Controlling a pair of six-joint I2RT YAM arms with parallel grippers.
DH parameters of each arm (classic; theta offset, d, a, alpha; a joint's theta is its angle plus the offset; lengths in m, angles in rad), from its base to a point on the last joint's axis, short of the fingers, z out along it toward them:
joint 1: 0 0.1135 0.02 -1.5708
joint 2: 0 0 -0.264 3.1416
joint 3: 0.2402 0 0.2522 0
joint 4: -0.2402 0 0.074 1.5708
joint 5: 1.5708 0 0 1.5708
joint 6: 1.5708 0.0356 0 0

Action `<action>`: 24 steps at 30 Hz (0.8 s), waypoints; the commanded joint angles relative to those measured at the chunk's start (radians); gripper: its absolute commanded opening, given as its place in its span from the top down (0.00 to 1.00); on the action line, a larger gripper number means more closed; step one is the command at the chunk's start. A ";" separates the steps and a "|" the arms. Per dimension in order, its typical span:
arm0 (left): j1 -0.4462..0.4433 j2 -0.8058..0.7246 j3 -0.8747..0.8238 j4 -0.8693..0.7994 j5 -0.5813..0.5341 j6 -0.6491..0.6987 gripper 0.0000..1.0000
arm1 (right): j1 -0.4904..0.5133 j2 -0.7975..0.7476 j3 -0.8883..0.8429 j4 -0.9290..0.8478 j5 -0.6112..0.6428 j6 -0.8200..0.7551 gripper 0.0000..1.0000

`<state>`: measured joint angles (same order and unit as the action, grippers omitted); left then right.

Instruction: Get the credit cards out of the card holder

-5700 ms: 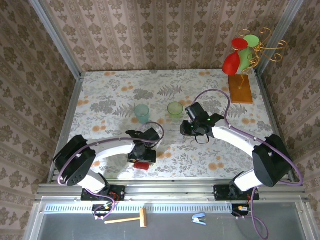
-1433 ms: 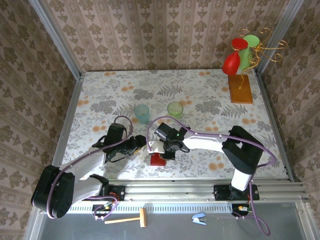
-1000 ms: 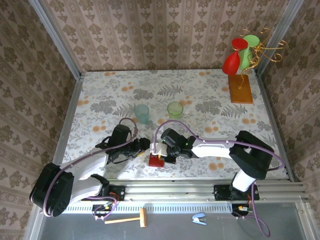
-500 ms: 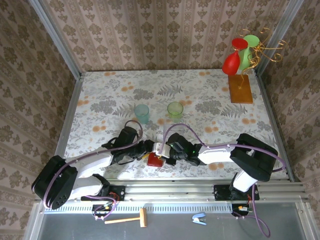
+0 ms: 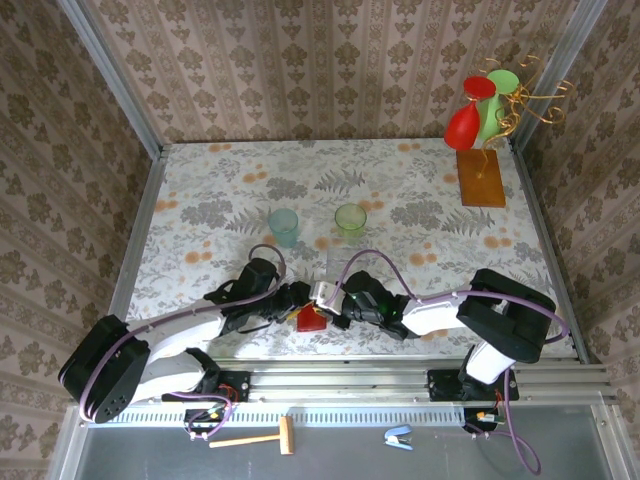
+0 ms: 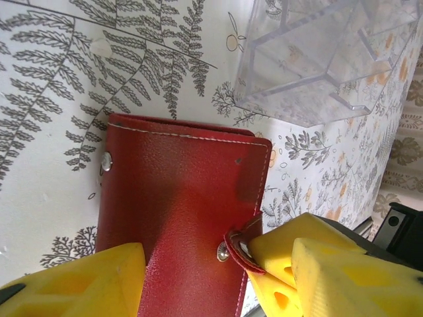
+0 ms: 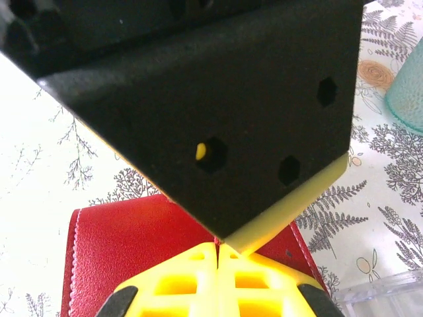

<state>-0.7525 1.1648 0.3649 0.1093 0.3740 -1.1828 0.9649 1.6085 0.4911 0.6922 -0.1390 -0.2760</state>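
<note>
**A:** From above, where is the holder [image 5: 311, 319]?

**B:** At six o'clock on the tabletop [image 5: 420, 190], close to the near edge. It is folded shut, so I judge the cards are inside. The left end effector [image 5: 296, 303] meets it from nine o'clock and the right end effector [image 5: 326, 303] from three.

**A:** Room to work?

**B:** There is open tabletop toward twelve, up to the cups [image 5: 283, 225], but little toward six. Draw things away from that edge.

**A:** Left wrist?

**B:** Its fingers [image 6: 79, 281] stand apart astride the holder [image 6: 178, 191]. I cannot tell whether they press it. The tab [image 6: 239, 246] lies at five o'clock with a yellow fingertip [image 6: 271, 254] touching it. The box [image 6: 317, 53] sits near, at one o'clock, not touching.

**A:** Right wrist?

**B:** The right end effector [image 7: 218, 259] is clenched, tips together over the red cover. I cannot tell whether it nips the tab.

**A:** So the step?

**B:** Likely unsnapping the tab. Pin the cover flat and peel the tab outward slowly, or the holder may skid toward the edge.
</note>
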 commanded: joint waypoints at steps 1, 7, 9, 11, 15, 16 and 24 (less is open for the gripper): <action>-0.014 0.009 -0.015 -0.001 -0.006 -0.017 0.39 | 0.011 0.014 0.004 0.203 -0.016 0.055 1.00; -0.007 -0.019 0.014 -0.052 -0.015 0.002 0.38 | 0.017 -0.040 0.027 0.036 0.028 0.064 0.93; 0.003 -0.048 0.035 -0.102 -0.028 0.023 0.37 | 0.017 -0.089 0.025 -0.043 0.069 0.082 0.76; 0.024 -0.074 0.053 -0.149 -0.035 0.047 0.37 | 0.017 -0.140 0.024 -0.117 0.100 0.108 0.68; 0.094 -0.122 0.065 -0.210 -0.025 0.100 0.36 | 0.017 -0.247 0.054 -0.316 0.156 0.211 0.53; 0.117 -0.132 0.067 -0.220 -0.019 0.113 0.35 | 0.017 -0.264 0.066 -0.360 0.168 0.242 0.53; 0.243 -0.122 0.122 -0.317 0.034 0.258 0.33 | 0.017 -0.266 0.270 -0.787 0.245 0.661 0.60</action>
<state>-0.5343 1.0344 0.4442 -0.1387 0.3744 -1.0157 0.9779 1.3296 0.6807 0.1471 0.0479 0.1532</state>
